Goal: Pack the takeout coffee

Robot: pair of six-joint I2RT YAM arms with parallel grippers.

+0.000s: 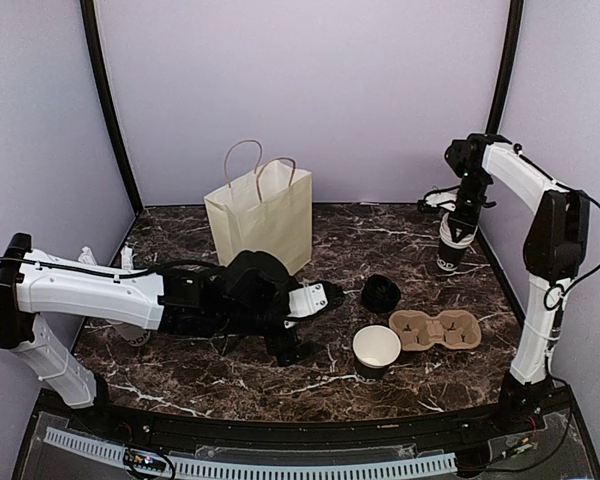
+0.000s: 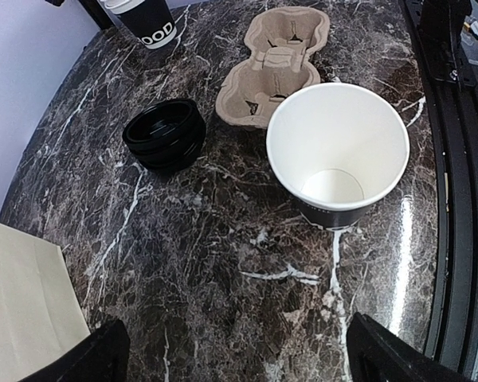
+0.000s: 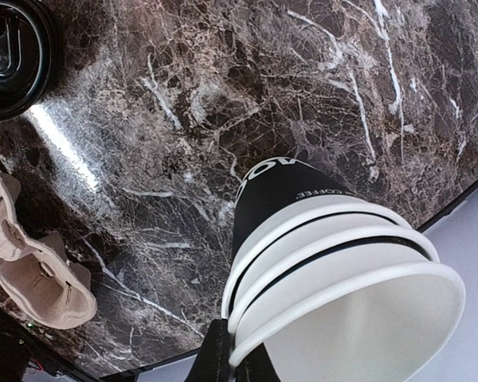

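Left jaws wide open, nothing between them. The left gripper hovers short of the loose cup, which stands mouth-up just beside the tray, with the lids stacked on its other side. I read that as staging: cup, lid, then tray. Right jaws clenched: the right gripper pinches the top rim of the cup stack at the far right, probably to peel one cup off. The rim hides the inner finger, so I can't confirm bite depth. Lid count unclear. The bag stands at the back; I can't see into it.
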